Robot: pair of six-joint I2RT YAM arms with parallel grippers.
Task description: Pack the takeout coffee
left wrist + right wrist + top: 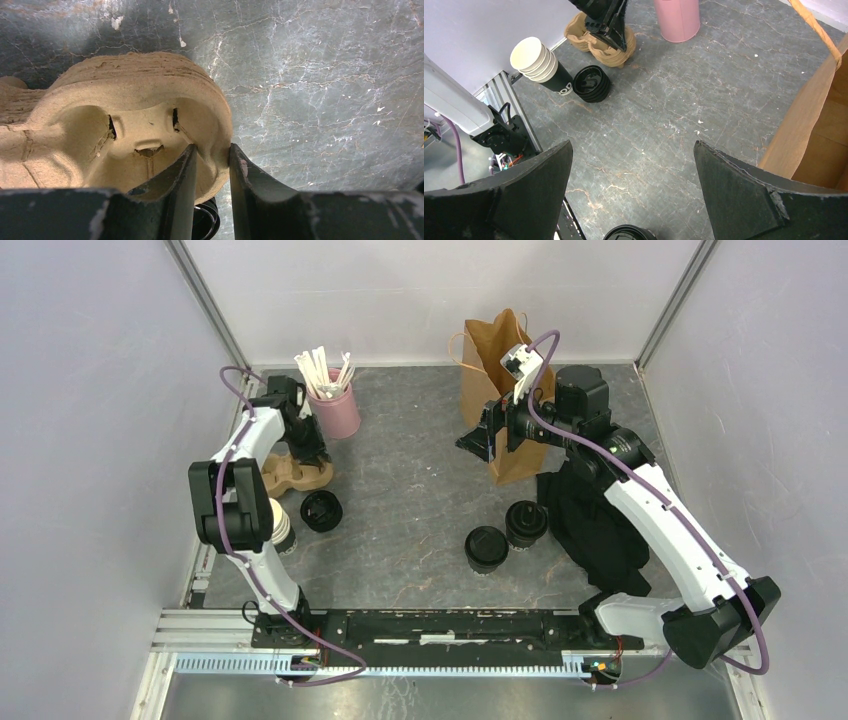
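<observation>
The takeout coffee (486, 548) is two lidded cups standing just beside each other on the desk (420, 470), near the paper bag (495, 350). Their paper walls probably dent under a squeeze and the lids may pop, so grip gently around the body. No print reads on them. The left hand (212, 150) pinches the pulp carrier (125, 95) rim, and the right hand (632, 145) is spread wide.

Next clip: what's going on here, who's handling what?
The left gripper pinches a wall of the pulp cup carrier. The right gripper hangs wide open beside the standing paper bag, holding nothing. Two lidded coffee cups sit near the bag, not yet packed.
</observation>
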